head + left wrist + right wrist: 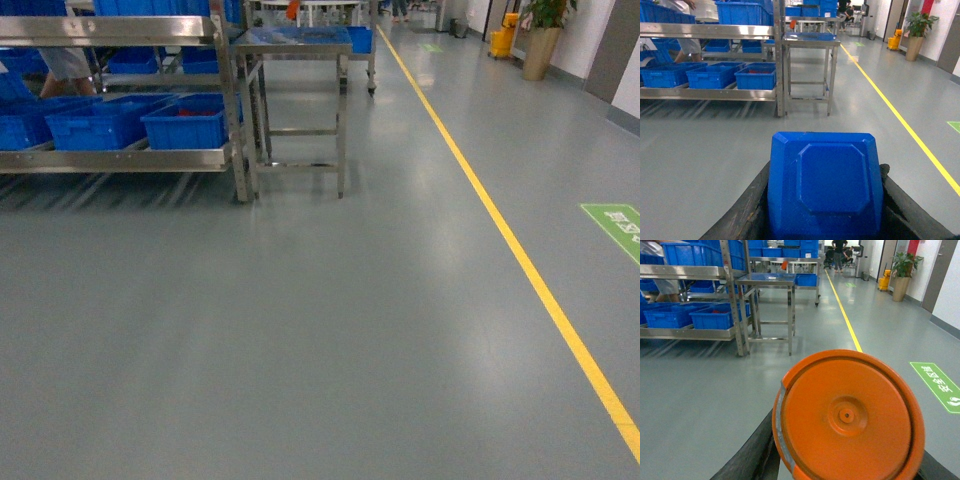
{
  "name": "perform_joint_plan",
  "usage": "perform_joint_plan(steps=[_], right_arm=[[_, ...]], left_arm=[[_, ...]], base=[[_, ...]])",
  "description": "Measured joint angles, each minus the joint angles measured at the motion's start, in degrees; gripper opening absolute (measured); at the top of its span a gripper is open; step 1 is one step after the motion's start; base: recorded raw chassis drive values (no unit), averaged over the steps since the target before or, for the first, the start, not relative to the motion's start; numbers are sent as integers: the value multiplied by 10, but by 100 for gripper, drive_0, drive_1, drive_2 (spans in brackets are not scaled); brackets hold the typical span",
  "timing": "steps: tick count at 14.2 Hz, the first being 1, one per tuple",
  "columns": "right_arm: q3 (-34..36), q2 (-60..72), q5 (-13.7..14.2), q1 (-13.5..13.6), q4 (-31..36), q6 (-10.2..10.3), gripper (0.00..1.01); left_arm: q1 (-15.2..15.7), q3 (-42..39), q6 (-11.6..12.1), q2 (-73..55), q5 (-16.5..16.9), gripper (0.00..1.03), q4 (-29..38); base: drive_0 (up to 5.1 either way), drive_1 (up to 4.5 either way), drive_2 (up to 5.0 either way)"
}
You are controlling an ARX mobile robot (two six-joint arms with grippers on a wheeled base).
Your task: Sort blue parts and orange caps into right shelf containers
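Left gripper [825, 220] clamps a rigid, deep blue octagonal plastic part [824, 185] by its sides — right gripper [840, 465] grips a smooth, slippery orange round plastic cap [847, 415] at its rim.

Crates [188, 124] in a row on the shelf [115, 158], far left. Table [295, 45] just right of the shelf. Floor line [520, 262] runs along the right; plant [545, 30] behind it.

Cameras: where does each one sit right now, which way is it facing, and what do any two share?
Head: high on the robot, slanting down at the floor; no arm shows.
Left wrist: behind the left gripper, looking forward over a blue part.
Right wrist: behind the right gripper, over an orange cap.
All share the shelf, blue crates and yellow line.
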State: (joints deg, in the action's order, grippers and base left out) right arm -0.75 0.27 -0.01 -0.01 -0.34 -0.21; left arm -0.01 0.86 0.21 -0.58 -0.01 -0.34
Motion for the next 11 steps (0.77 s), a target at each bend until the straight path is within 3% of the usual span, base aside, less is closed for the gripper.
perform_joint_plan(steps=[11], right_arm=[[0, 0, 0, 0, 0, 0, 43]], left_arm=[[0, 0, 0, 0, 0, 43, 1]], base=[[-4, 411, -419]])
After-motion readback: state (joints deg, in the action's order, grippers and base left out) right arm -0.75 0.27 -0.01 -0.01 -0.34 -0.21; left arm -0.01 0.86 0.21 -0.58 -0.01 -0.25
